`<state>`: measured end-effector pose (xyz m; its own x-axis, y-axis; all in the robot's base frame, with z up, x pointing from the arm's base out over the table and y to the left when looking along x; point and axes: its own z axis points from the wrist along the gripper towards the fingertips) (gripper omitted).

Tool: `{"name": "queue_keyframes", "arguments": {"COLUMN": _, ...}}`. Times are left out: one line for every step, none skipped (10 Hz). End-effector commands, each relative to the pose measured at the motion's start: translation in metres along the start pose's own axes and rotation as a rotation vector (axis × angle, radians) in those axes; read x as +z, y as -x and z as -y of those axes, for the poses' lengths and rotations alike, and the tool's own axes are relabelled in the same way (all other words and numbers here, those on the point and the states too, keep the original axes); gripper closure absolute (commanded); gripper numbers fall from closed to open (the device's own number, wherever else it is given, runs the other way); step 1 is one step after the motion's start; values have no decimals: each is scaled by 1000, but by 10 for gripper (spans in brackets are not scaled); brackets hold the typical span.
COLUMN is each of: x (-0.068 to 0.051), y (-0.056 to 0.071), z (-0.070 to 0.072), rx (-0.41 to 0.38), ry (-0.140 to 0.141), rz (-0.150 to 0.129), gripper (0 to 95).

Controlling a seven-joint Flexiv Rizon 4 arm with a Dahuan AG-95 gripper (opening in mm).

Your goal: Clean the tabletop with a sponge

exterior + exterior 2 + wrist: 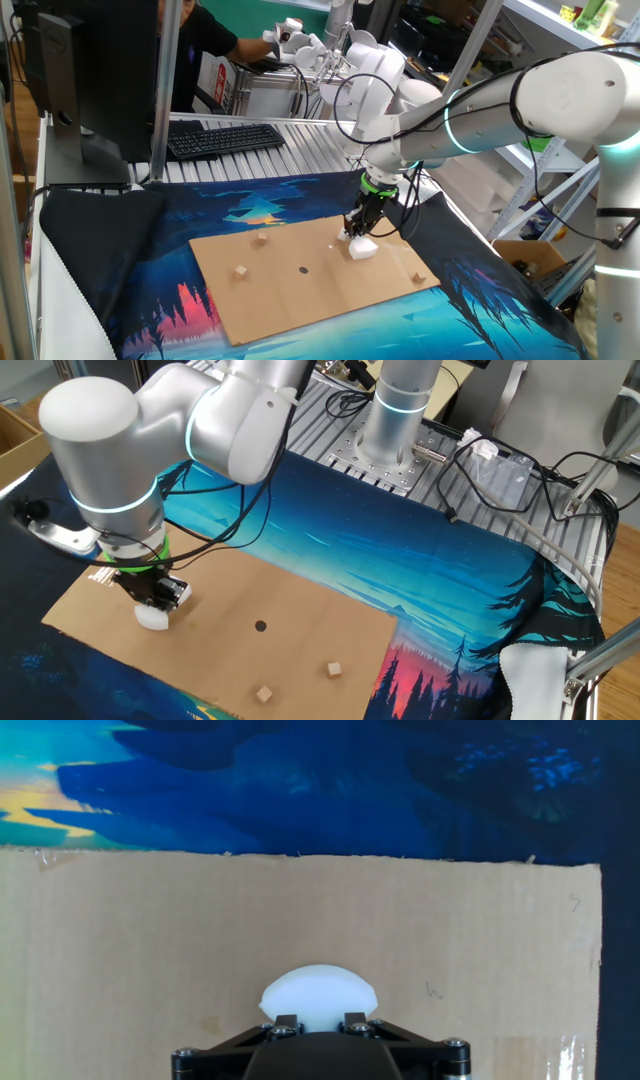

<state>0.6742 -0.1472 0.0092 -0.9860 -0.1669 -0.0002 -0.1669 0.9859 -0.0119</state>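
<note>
The white arm (500, 100) is reaching down over the desk, and its pincer (358, 232) is clamped on the sponge (362, 247), pressing the white block against the cardboard tabletop (300, 290). In the hand view the sponge (319, 997) is bulging out rounded just past the black pincer (320, 1020), squeezed between the fingers with bare cardboard (150, 950) stretching ahead of it to the board's far edge. The sponge is sitting near one edge of the board, toward the arm's side; in the other fixed view it (153, 617) is resting under the pincer (158, 598) at the left part of the board (300, 630). A small dark spot (304, 269) is lying near the middle of the cardboard, well apart from the sponge. Three little tan cubes are scattered on the board: one (262, 238) toward the back, one (241, 271) left of the spot, and one (418, 277) near the right corner. The board itself is lying flat on a blue and pink patterned cloth (150, 260) covering the desk. Behind it a black keyboard (222, 138) is resting on the ribbed metal surface, beside a dark monitor (80, 70).
</note>
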Motion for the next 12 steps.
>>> {"name": "queue_keyframes", "arguments": {"x": -1, "y": -3, "z": -10, "rx": 16, "ry": 2, "rz": -10, "gripper": 950}}
{"name": "queue_keyframes", "arguments": {"x": -4, "y": -6, "z": -20, "rx": 35, "ry": -1, "rz": -17, "gripper": 950}}
{"name": "queue_keyframes", "arguments": {"x": -1, "y": -8, "z": -26, "rx": 46, "ry": 0, "rz": -13, "gripper": 950}}
{"name": "queue_keyframes", "arguments": {"x": 3, "y": -11, "z": -32, "rx": 59, "ry": 0, "rz": -5, "gripper": 950}}
{"name": "queue_keyframes", "arguments": {"x": 7, "y": -17, "z": -40, "rx": 71, "ry": -3, "rz": 0, "gripper": 950}}
{"name": "queue_keyframes", "arguments": {"x": 3, "y": -17, "z": -39, "rx": 68, "ry": -3, "rz": -7, "gripper": 950}}
{"name": "queue_keyframes", "arguments": {"x": 1, "y": -17, "z": -39, "rx": 68, "ry": 2, "rz": -9, "gripper": 950}}
{"name": "queue_keyframes", "arguments": {"x": 4, "y": -18, "z": -42, "rx": 72, "ry": 1, "rz": -9, "gripper": 950}}
{"name": "queue_keyframes", "arguments": {"x": 5, "y": -19, "z": -43, "rx": 74, "ry": 1, "rz": -9, "gripper": 950}}
{"name": "queue_keyframes", "arguments": {"x": 4, "y": -20, "z": -44, "rx": 72, "ry": -1, "rz": -20, "gripper": 950}}
{"name": "queue_keyframes", "arguments": {"x": 2, "y": -21, "z": -44, "rx": 72, "ry": 0, "rz": -19, "gripper": 950}}
{"name": "queue_keyframes", "arguments": {"x": 0, "y": -20, "z": -45, "rx": 76, "ry": 6, "rz": -23, "gripper": 950}}
